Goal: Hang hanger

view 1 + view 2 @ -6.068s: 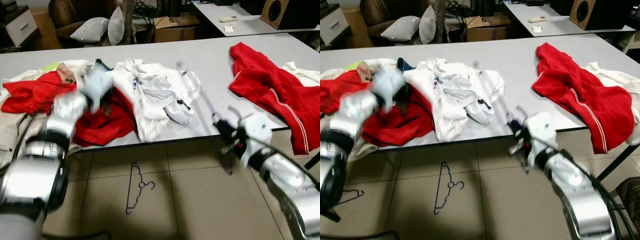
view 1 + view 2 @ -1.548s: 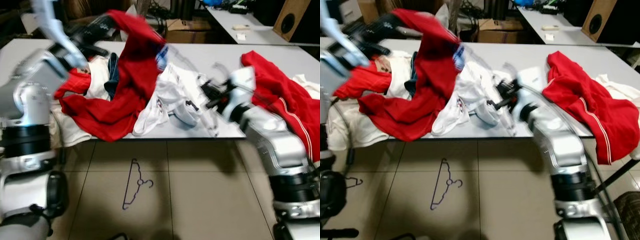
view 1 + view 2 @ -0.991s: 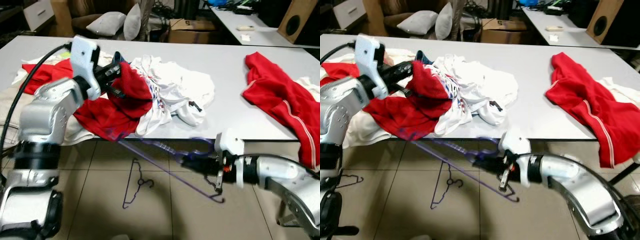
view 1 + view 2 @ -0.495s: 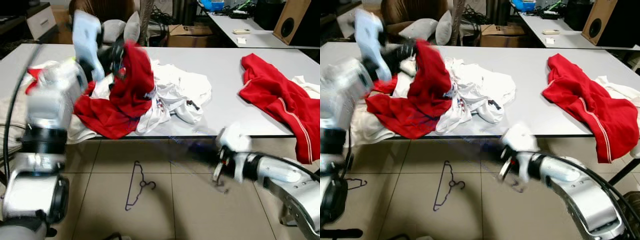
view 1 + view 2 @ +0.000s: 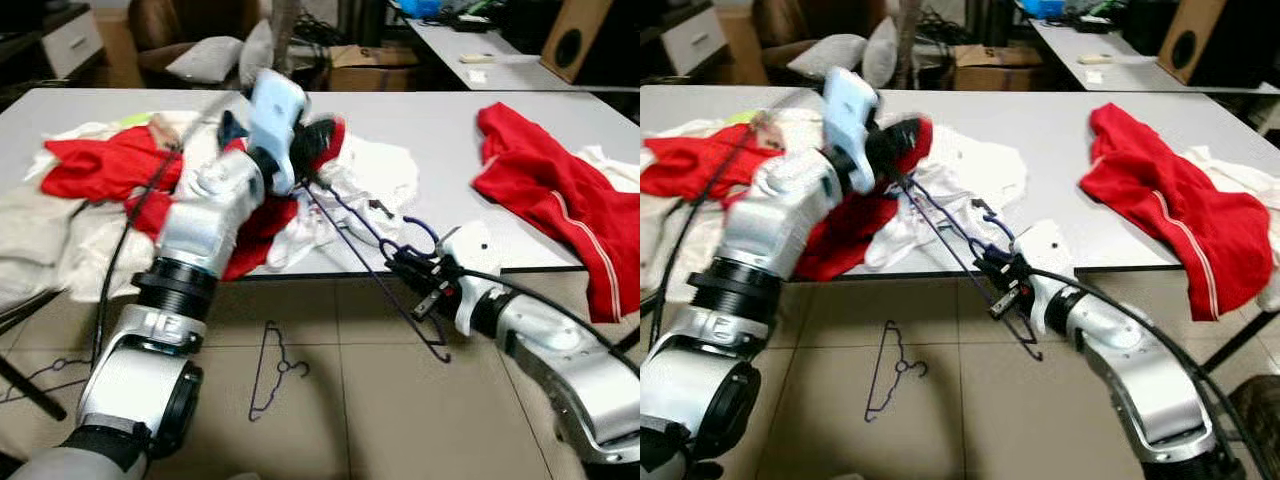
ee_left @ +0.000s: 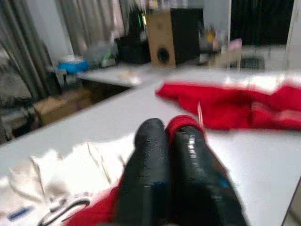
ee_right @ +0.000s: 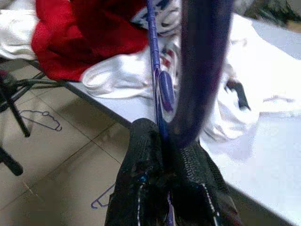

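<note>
Off the table's front edge, my right gripper [image 5: 1002, 283] stays clenched on the purple hanger [image 5: 960, 245], its end now reaching the red shirt [image 5: 908, 140] pinched by my left gripper [image 5: 895, 150].

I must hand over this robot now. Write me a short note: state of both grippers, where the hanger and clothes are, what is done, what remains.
Right gripper: shut on the purple hanger, off the table's front edge.
Left gripper: shut on a red garment, raised over the clothes pile.
The hanger's far end reaches up to the held garment.
Another hanger lies on the floor; a second red garment drapes over the table's right end.
Done: hanger and garment both gripped.
Left: get the garment onto the hanger, then hang it.
</note>
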`<state>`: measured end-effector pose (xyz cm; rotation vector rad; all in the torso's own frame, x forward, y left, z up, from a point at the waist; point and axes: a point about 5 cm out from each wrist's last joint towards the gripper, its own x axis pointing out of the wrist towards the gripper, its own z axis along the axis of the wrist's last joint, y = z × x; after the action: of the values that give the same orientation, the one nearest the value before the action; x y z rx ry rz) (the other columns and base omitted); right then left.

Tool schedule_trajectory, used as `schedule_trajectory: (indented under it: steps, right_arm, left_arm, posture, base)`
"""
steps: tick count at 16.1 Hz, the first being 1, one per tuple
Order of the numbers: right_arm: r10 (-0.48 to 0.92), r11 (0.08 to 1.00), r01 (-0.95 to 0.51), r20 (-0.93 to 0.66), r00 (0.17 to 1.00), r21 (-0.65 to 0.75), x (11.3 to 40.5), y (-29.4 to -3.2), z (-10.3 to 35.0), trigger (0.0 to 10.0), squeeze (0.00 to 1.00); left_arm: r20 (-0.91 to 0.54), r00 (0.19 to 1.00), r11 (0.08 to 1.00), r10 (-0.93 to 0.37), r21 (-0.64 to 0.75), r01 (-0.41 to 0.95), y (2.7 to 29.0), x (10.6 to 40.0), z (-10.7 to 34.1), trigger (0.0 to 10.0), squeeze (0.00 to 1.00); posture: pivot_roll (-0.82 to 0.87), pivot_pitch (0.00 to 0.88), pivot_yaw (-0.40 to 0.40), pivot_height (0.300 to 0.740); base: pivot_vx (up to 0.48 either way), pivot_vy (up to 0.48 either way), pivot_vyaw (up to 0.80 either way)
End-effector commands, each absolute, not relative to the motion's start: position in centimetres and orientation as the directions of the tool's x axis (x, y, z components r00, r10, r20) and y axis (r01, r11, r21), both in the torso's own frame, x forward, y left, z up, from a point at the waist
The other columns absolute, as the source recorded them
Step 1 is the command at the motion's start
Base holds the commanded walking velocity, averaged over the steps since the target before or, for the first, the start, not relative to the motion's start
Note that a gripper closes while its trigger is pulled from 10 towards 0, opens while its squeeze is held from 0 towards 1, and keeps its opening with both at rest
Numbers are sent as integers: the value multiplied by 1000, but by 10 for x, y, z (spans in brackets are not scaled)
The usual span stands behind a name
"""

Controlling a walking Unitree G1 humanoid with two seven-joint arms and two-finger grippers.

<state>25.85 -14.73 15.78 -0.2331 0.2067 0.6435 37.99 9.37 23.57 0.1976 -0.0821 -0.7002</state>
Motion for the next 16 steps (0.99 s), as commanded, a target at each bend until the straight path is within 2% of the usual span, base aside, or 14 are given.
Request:
schedule_trajectory:
  steps: [1,3,5,6,8,9,11,12,13,14,15,16]
  right_arm:
    - [477,845,-518,-248,843,-135,264,-156,158,10000,0]
    - [323,936,-344,-210,923,-74,276,-173,155,10000,0]
    - [262,961,-275,-195,945,-38,282,-181,155,10000,0]
    - [240,966,-254,-213,947,-43,283,-187,152,10000,0]
    - [238,967,-252,-218,946,-37,282,-188,151,10000,0]
    - [249,965,-261,-222,943,-29,281,-187,150,10000,0]
    - [253,964,-265,-225,941,-22,280,-186,148,10000,0]
    - [253,964,-264,-227,941,-21,279,-185,148,10000,0]
    - [251,965,-262,-226,941,-20,278,-185,148,10000,0]
    - [250,965,-260,-224,942,-19,277,-186,149,10000,0]
    - [249,966,-260,-224,942,-18,275,-187,149,10000,0]
    - [254,964,-264,-224,941,-17,273,-187,149,10000,0]
  left_arm:
    - [-35,784,754,-620,249,608,101,382,228,10000,1000]
    - [-60,764,733,-643,240,636,113,380,223,10000,1000]
    - [-99,755,711,-648,277,647,122,379,217,10000,1000]
    - [-122,733,684,-669,285,671,133,378,214,10000,0]
    - [-147,709,657,-690,285,698,145,374,212,10000,0]
    - [-186,739,673,-647,315,669,156,375,207,10000,0]
    - [-191,762,700,-619,305,645,158,376,202,10000,0]
    - [-205,724,675,-659,264,689,148,370,191,10000,1000]
    - [-194,667,633,-720,212,745,136,361,186,10000,1000]
    - [-188,644,613,-742,198,765,130,357,184,10000,1000]
    - [-205,685,633,-700,266,727,130,359,179,10000,1000]
    - [-221,720,643,-657,334,689,128,361,169,10000,439]
  posture:
    - [-101,0,31,740]
    - [-107,0,41,740]
    - [-108,0,45,740]
    - [-109,0,44,740]
    - [-108,0,40,740]
    - [-107,0,37,740]
    - [-108,0,38,740]
    - [-118,0,46,740]
    - [-124,0,51,740]
    - [-128,0,52,740]
    - [-130,0,53,740]
    - [-140,0,57,740]
  base:
    - [0,0,0]
    - [0,0,0]
    - [0,0,0]
    - [0,0,0]
    - [0,0,0]
    - [0,0,0]
    - [0,0,0]
    - [0,0,0]
    - [0,0,0]
    - [0,0,0]
    - [0,0,0]
    - [0,0,0]
